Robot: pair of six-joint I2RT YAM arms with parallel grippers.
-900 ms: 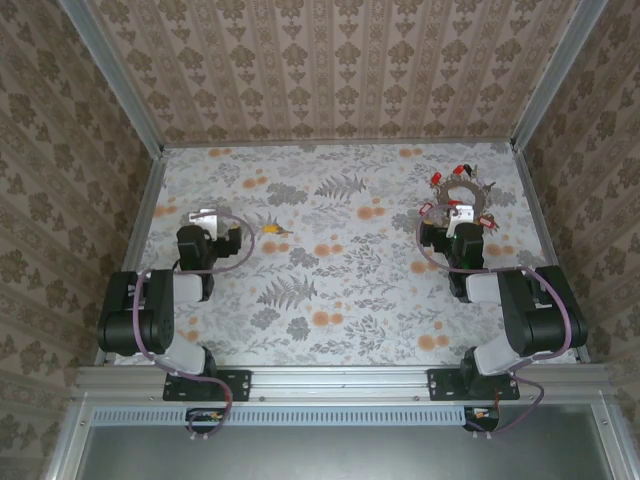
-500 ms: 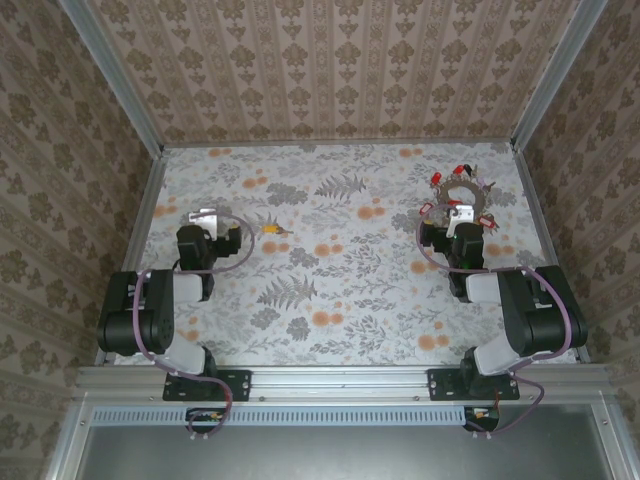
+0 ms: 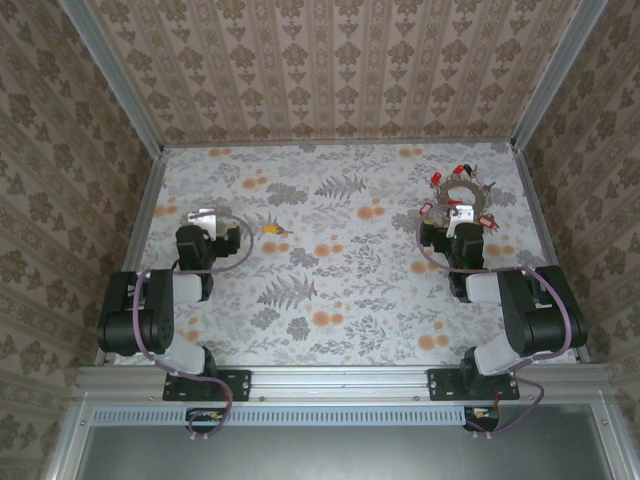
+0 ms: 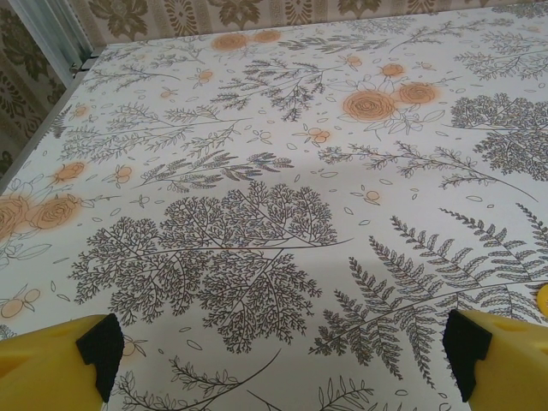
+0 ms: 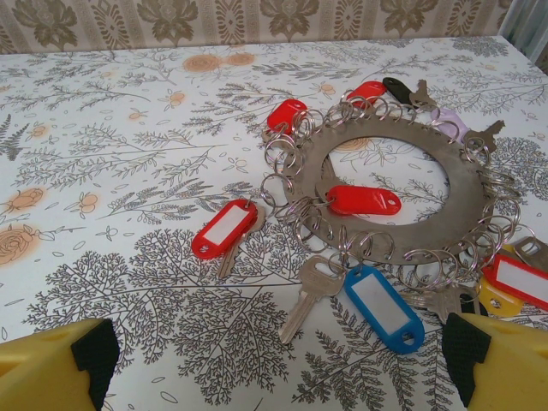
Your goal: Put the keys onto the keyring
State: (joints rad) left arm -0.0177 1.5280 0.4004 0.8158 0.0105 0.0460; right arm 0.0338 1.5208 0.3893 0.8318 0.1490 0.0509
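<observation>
A lone key with a yellow head [image 3: 271, 229] lies on the floral table, a short way right of my left gripper [image 3: 203, 218]. In the left wrist view that gripper [image 4: 278, 370] is open over bare cloth, its yellow fingers [image 4: 51, 368] wide apart. The keyring [image 3: 458, 190], a flat silver ring [image 5: 467, 188] fringed with several small split rings, lies at the far right. Around it fan a red-tagged key [image 5: 224, 229], a blue-tagged key [image 5: 383, 306] and a bare silver key [image 5: 310, 295]. My right gripper [image 5: 274, 370] is open just short of the keyring's near side [image 3: 460, 213].
Papered walls and metal rails [image 3: 140, 215] close in the table on the left, back and right. The keyring sits close to the right rail [image 3: 532, 205]. Open floral cloth [image 3: 340, 260] spreads between the two arms.
</observation>
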